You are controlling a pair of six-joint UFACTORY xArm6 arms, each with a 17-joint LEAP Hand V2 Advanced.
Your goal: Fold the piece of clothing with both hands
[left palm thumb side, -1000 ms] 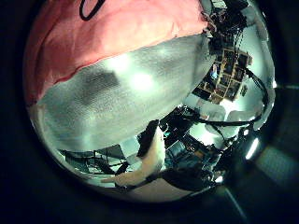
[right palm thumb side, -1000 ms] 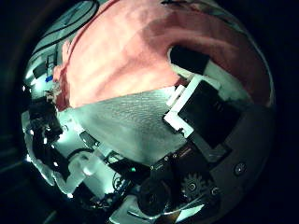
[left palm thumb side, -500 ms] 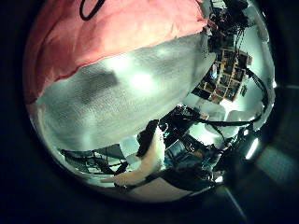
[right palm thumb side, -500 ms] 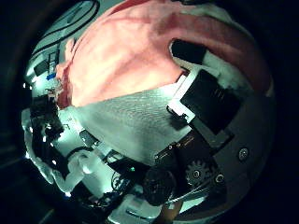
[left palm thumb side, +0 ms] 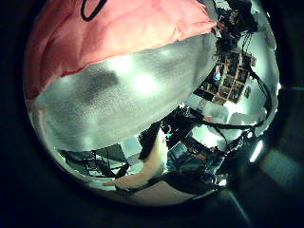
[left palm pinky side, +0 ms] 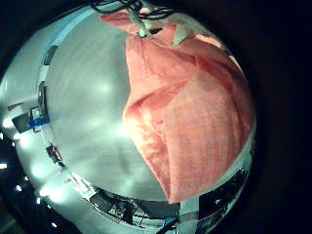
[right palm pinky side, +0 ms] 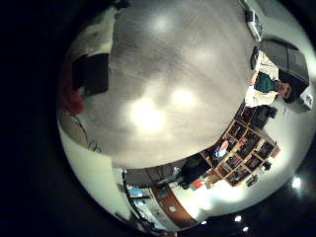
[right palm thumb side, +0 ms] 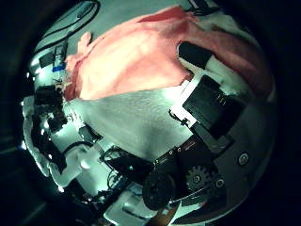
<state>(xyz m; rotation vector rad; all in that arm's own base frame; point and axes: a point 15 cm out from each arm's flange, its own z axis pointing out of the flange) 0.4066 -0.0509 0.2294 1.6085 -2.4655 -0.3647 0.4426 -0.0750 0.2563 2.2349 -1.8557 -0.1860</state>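
The piece of clothing (left palm pinky side: 190, 107) is a pink woven cloth lying partly doubled on the table (left palm pinky side: 83, 107). In the left little finger side palm view it rises in a gathered end to my left hand's fingers (left palm pinky side: 148, 23). In the left thumb side palm view the cloth (left palm thumb side: 104, 38) is close to the palm, above the table (left palm thumb side: 123, 104). In the right thumb side palm view the cloth (right palm thumb side: 132, 56) spreads over the table, and my right hand's fingertip (right palm thumb side: 199, 53) is curled onto its near edge. The right little finger side palm view shows a dark finger (right palm pinky side: 94, 71) with a scrap of cloth (right palm pinky side: 69, 99) beside it.
The table (right palm pinky side: 168, 89) is wide and bare around the cloth. Its edge (right palm thumb side: 113, 127) runs below the cloth in the right thumb side palm view. Shelves and room clutter (left palm thumb side: 228, 76) lie beyond the table's far side.
The right thumb side palm view has pulled back: the cloth looks smaller and more table shows, the fingertip still on the cloth's edge. The left thumb side palm view is nearly unchanged.
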